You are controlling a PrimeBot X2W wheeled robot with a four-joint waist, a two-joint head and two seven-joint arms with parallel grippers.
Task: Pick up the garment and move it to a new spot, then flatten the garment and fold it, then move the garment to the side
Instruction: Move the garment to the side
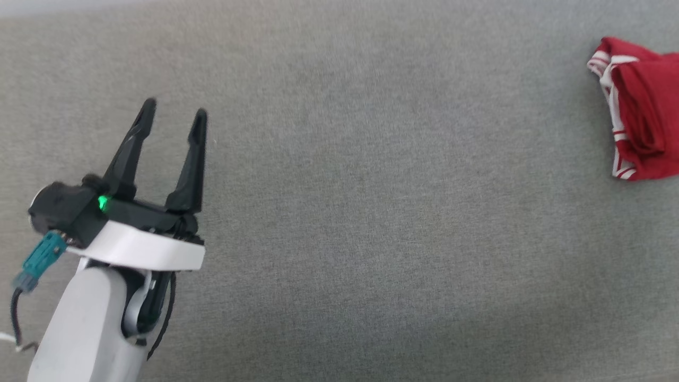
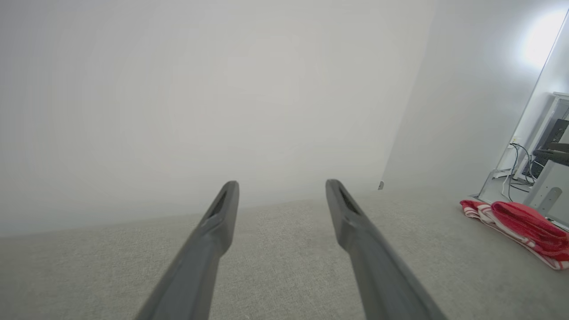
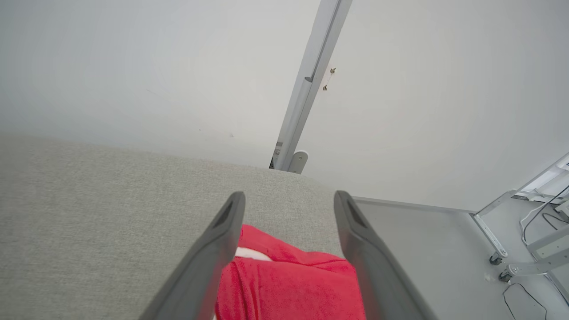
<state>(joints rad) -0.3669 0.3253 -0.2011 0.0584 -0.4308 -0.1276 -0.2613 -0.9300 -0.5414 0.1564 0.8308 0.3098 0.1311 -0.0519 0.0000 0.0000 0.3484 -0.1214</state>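
The garment [image 1: 642, 122] is a folded red bundle with white-striped trim, lying on the grey cloth surface [image 1: 371, 185] at the far right edge of the head view. My left gripper [image 1: 175, 114] hovers over the left part of the surface, open and holding nothing, far from the garment. The left wrist view looks past that open left gripper [image 2: 280, 189] to the garment [image 2: 524, 226] at the far right. In the right wrist view my right gripper [image 3: 289, 200] stands open just above the garment [image 3: 289, 280], which lies between and below its fingers, not pinched.
A pale wall rises behind the surface. A grey metal post [image 3: 306, 89] stands against that wall. At the right are a frame on castors [image 3: 498, 231], cables [image 2: 515, 164] and a pale floor beyond the surface's edge.
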